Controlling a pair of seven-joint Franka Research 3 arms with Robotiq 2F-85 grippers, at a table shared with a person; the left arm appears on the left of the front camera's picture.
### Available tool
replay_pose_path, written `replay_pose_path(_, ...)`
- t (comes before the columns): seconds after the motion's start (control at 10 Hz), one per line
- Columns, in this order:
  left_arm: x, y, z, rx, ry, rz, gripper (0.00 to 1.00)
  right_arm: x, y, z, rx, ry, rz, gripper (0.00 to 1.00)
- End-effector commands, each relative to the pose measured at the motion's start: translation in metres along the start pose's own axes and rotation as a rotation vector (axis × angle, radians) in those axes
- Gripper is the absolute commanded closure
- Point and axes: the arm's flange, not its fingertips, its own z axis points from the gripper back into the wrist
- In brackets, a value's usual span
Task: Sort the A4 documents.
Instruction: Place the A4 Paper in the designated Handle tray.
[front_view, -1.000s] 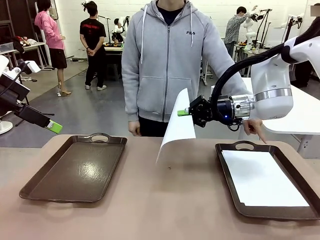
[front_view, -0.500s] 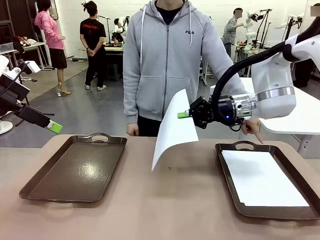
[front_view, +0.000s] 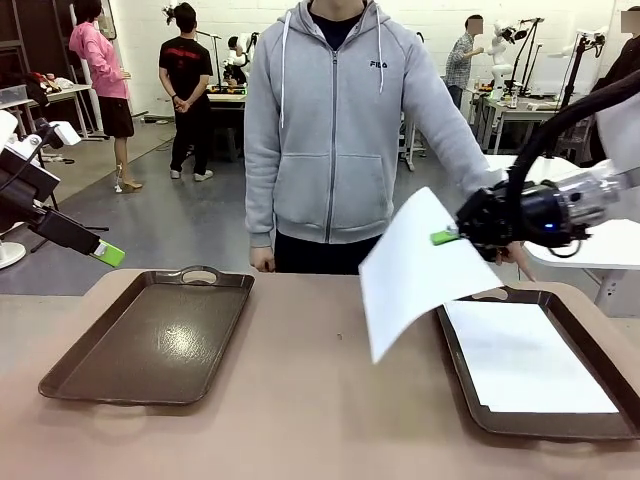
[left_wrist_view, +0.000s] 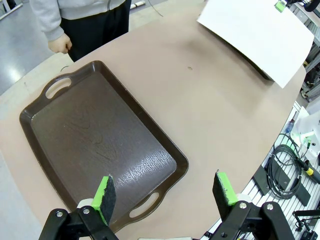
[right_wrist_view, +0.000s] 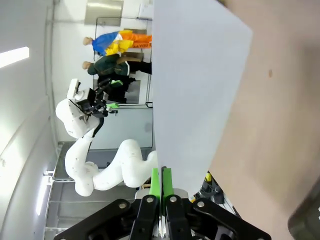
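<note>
— Front view first: where does the right gripper (front_view: 444, 236) stand? — It hangs above the table with its jaws pinched flat on the top edge of one of the A4 documents (front_view: 420, 270). That sheet hangs down and to the gripper's left, slanting, clear of the table, its right-hand corner overlapping the back left corner of the right tray (front_view: 462, 380).

— And the wrist camera? — The green pads (right_wrist_view: 161, 184) press together with the paper's edge between them; the sheet runs straight out ahead of the fingers.

— What else of the task is about? — A second sheet (front_view: 525, 355) lies flat in the right tray, below and to the right of the gripper. The left tray (front_view: 150, 335) lies well off to its left. The left gripper (left_wrist_view: 165, 192) hovers above that tray with its jaws spread wide and nothing between them.

— Which step is this, then? — Carrying, by the look of it: one sheet in the air, heading for a tray, probably the right one.

— What does the next move ask? — Bringing the sheet over the tray, lowering it until it lies flat on the sheet there, then parting the pads. Limp paper may fold or catch on the rim.
</note>
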Motion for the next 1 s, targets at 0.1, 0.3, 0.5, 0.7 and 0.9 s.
replay_pose_path(0.1, 0.000, 0.000, 0.000, -0.007, -0.003, 0.001, 0.00, -0.006, -0.028, 0.024, -0.066, 0.006, -0.050, 0.99)
replay_pose_path(0.3, 0.000, 0.000, 0.000, -0.007, -0.003, 0.001, 0.00, -0.007, -0.074, 0.043, -0.028, -0.004, -0.077, 0.99)
replay_pose_path(0.5, 0.000, 0.000, 0.000, -0.007, -0.003, 0.001, 0.00, -0.010, -0.111, 0.056, 0.014, -0.027, -0.084, 0.99)
replay_pose_path(0.7, 0.000, 0.000, 0.000, -0.007, -0.003, 0.001, 0.00, -0.020, -0.135, 0.080, 0.002, -0.074, -0.098, 0.99)
replay_pose_path(0.9, 0.000, 0.000, 0.000, -0.007, -0.003, 0.001, 0.00, -0.031, -0.147, 0.105, -0.072, -0.137, -0.097, 0.99)
